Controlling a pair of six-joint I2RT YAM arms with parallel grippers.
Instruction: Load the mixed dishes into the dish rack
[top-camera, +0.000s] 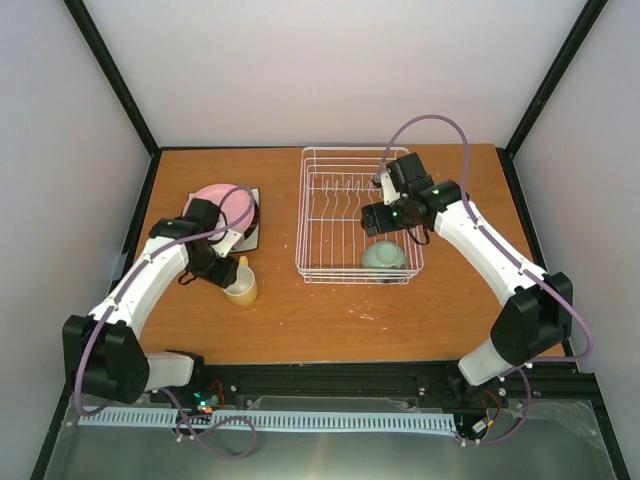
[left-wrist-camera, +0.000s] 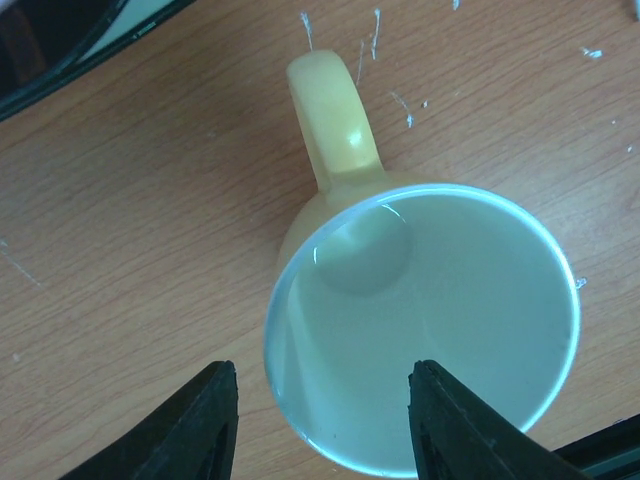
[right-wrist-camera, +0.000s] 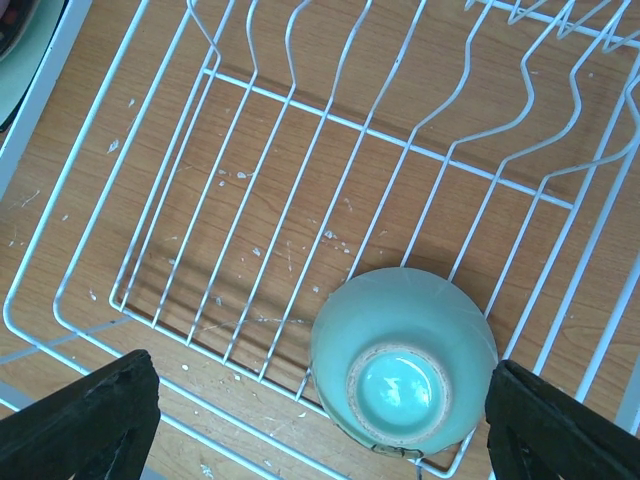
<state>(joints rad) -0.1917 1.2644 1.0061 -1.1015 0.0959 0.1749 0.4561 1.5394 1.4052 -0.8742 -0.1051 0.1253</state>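
Right gripper (right-wrist-camera: 320, 400) released, the half-open left gripper (left-wrist-camera: 322, 400) straddles the yellow ceramic handled mug (left-wrist-camera: 335, 140), which an off-centre rim pinch could tip.

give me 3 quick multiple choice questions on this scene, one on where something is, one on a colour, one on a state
1. Where is the pale green bowl? A) held in the air B) inside the dish rack C) on a shelf
2. What colour is the mug on the outside? A) yellow B) red C) black
3. How does the bowl sit? A) upright B) on its side C) upside down
Answers: B, the rack's wires run under and around it; A, its handle and outer wall are yellow; C, its foot ring faces up.
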